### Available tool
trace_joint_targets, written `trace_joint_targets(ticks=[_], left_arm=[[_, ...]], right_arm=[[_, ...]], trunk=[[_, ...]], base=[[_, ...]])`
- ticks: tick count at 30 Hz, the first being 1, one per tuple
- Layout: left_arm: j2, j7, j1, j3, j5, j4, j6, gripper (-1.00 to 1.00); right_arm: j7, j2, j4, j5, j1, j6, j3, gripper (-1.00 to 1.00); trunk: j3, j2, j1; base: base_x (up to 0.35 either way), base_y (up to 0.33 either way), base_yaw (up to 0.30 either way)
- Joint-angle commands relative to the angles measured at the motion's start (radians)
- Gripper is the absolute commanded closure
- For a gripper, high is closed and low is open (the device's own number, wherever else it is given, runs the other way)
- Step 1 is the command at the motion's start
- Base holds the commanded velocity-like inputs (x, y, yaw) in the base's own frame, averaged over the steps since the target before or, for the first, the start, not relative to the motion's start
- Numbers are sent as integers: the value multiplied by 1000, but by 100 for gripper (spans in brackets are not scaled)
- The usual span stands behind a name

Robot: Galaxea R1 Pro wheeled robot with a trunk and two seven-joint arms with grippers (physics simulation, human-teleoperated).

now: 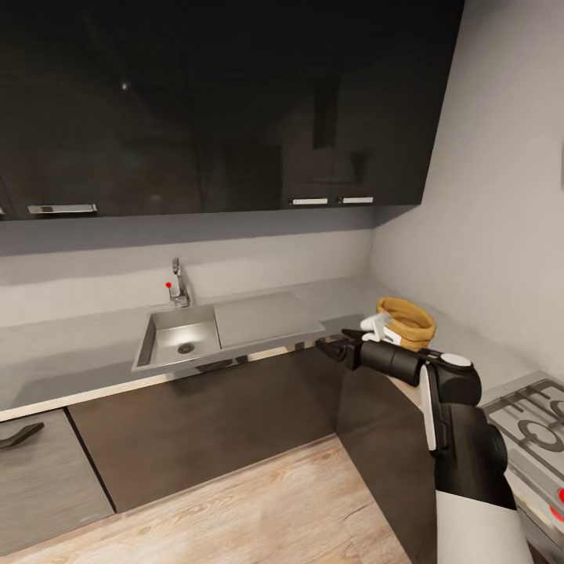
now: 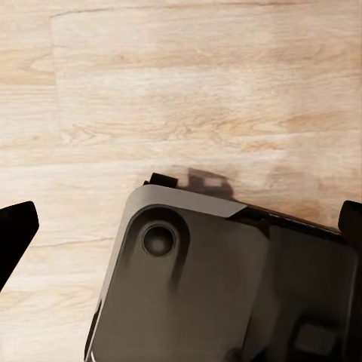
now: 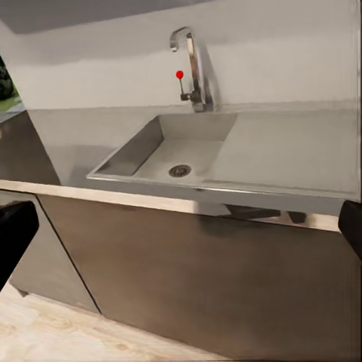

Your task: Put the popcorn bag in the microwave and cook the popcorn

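- Nearest the head camera, the right arm (image 1: 462, 439) rose from the lower corner and reached forward, its right gripper (image 1: 342, 345) hanging over the front edge of the countertop (image 1: 70, 345) with its fingers apart and nothing between them.
- Just beyond and to the right of that gripper, the popcorn bag (image 1: 405, 321) stood upright on the countertop in the corner, close to the side wall (image 1: 501, 219).
- Well to the gripper's left lay the sink (image 1: 178, 337) and its tap (image 1: 179, 283).
- Below the gripper, dark cabinet fronts (image 1: 211, 423) met open wooden floor (image 1: 258, 509).
- Beside the right arm sat the hob (image 1: 533, 423).
- Left gripper's fingertips (image 2: 15, 234) were spread wide over the robot's base (image 2: 226, 286) and floor.
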Motion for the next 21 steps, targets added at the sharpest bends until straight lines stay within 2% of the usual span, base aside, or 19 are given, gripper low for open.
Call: trace_joint_targets(ticks=[1,9,21], left_arm=[[0,0,0,2,2,1,-3,-100],[0,0,0,2,2,1,-3,-100],[0,0,0,2,1,1,-3,-100]], right_arm=[[0,2,-1,8,2,-3,-1,-100],[-17,8,-1,8,5,-12,1,-100],[-22,9,-1,8,5,-15,2,-100]], trunk=[[0,-1,0],[0,-1,0],[0,-1,0]], base=[[0,0,0],[0,0,30],[0,0,269]])
